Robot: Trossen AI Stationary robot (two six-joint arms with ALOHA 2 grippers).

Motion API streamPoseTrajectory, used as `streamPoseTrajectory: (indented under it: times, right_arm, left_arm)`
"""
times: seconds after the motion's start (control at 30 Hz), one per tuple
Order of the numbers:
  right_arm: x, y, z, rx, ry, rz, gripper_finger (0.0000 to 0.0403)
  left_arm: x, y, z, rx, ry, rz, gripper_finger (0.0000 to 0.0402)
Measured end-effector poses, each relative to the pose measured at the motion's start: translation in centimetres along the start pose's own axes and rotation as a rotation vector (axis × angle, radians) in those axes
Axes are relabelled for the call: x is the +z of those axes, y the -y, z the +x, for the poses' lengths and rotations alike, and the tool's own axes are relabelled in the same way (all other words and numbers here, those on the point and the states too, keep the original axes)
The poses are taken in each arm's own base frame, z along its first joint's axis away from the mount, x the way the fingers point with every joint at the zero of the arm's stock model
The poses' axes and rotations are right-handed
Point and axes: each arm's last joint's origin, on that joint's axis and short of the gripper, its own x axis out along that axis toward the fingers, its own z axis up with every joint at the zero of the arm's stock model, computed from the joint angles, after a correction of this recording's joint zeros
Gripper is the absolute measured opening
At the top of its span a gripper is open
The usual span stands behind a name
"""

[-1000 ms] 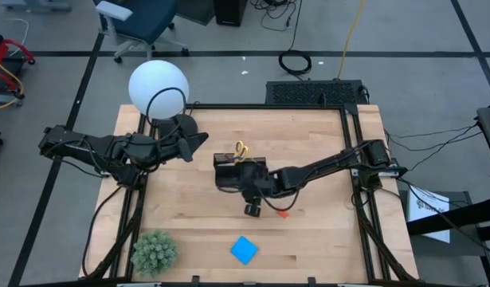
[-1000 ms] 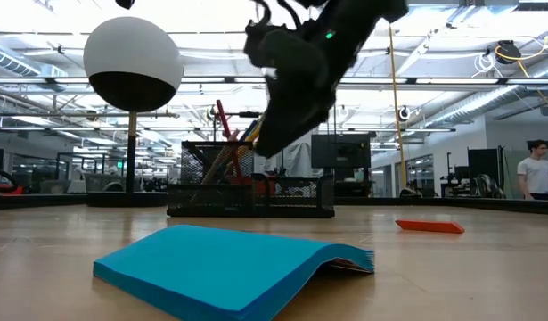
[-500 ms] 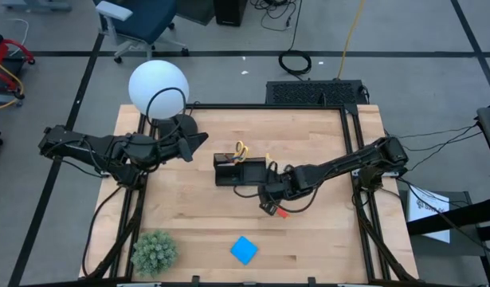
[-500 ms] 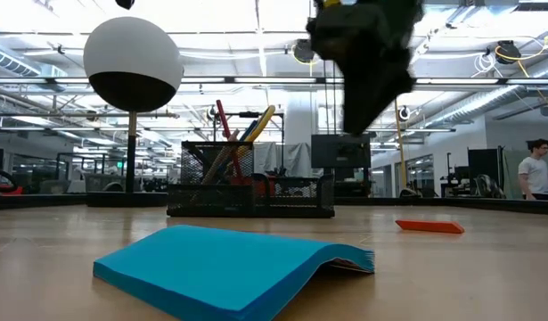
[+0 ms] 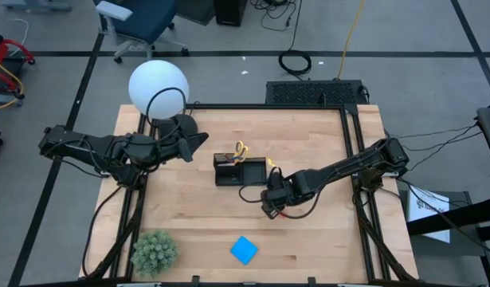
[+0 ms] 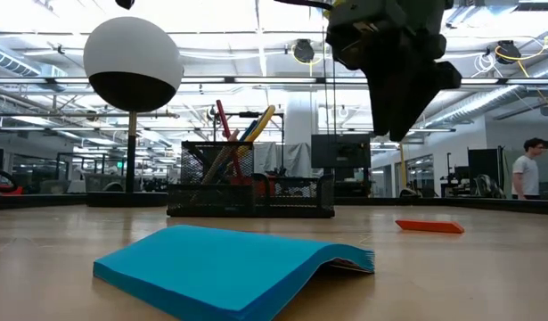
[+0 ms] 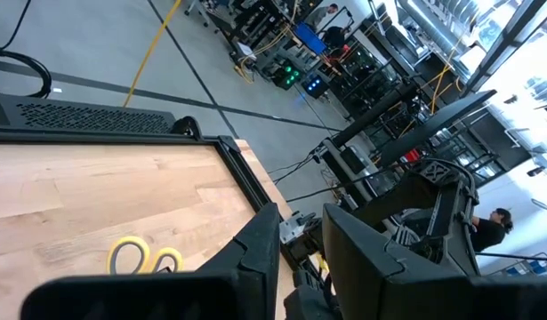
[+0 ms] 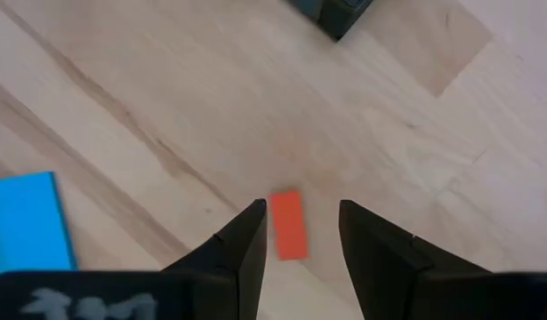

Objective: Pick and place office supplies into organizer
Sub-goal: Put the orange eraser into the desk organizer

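Note:
The orange-red eraser [image 8: 288, 225] lies flat on the wood, right of the black organizer [image 5: 241, 170]. My right gripper [image 8: 301, 213] hangs open above the eraser, pointing down, with one finger on either side of it and clear of it; in the low view it stands well above the table [image 6: 400, 107] and the eraser [image 6: 429, 226]. Yellow-handled scissors [image 5: 241, 149] and pens [image 6: 227, 143] stand in the organizer. The blue note pad [image 5: 244, 249] lies near the front edge. My left gripper [image 5: 198, 139] waits open beside the lamp.
A white globe lamp [image 5: 158, 86] stands at the far left corner and a green spiky plant [image 5: 154, 251] at the near left corner. Bare wood lies between the organizer and the note pad. A person [image 6: 527, 169] stands in the room behind the table.
My right gripper has left the organizer and gone toward the table's near right, ending above the eraser. It has risen a little, rolled about its own axis and tipped from slanting to pointing almost straight down. Its fingers keep the same gap.

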Motion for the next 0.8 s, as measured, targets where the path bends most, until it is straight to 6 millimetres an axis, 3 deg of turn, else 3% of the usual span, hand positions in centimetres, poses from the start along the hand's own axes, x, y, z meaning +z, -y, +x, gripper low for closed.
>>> streamPoseTrajectory:
  times: [0.5,0.8]
  right_arm:
    - [-0.05,-0.03,0.01,0.008,-0.023,0.131,0.013]
    - [-0.76,-0.33,-0.07,0.012,-0.027,0.054,0.013]
  left_arm:
    - [0.0,0.01,0.0,0.0,0.0,0.0,0.0081]
    - [0.0,0.0,0.0,0.0,0.0,0.0,0.0081]
